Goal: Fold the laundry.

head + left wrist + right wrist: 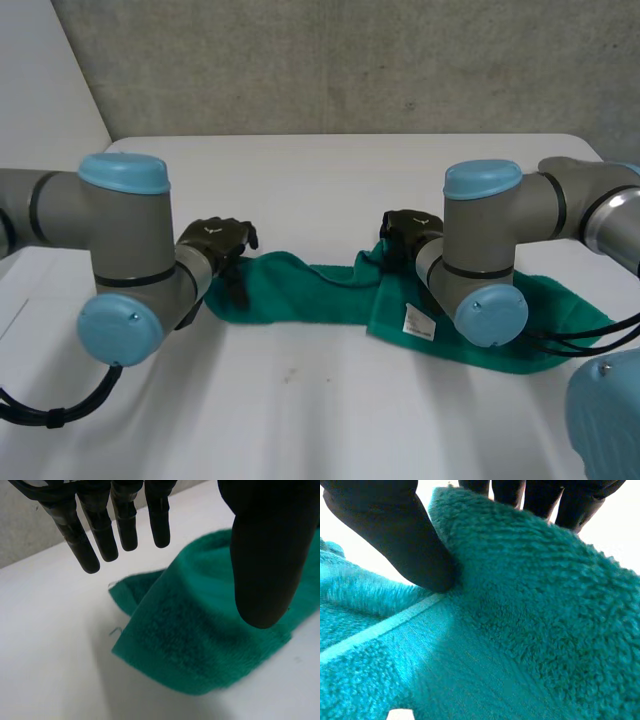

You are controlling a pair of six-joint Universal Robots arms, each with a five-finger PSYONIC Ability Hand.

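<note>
Green towel stretched long across white worktop, bunched at middle, white label showing beside right arm. Left hand over towel's left end: fingers straight and spread, thumb held wide apart, nothing gripped. It looks just clear of cloth, contact hard to judge. Right hand at towel's middle, raised fold nipped between thumb and fingers. Towel's right end flat on worktop, past right arm.

A white table spreads wide. Behind the table stands a grey wall. A white panel rises beside the table's far left corner.
</note>
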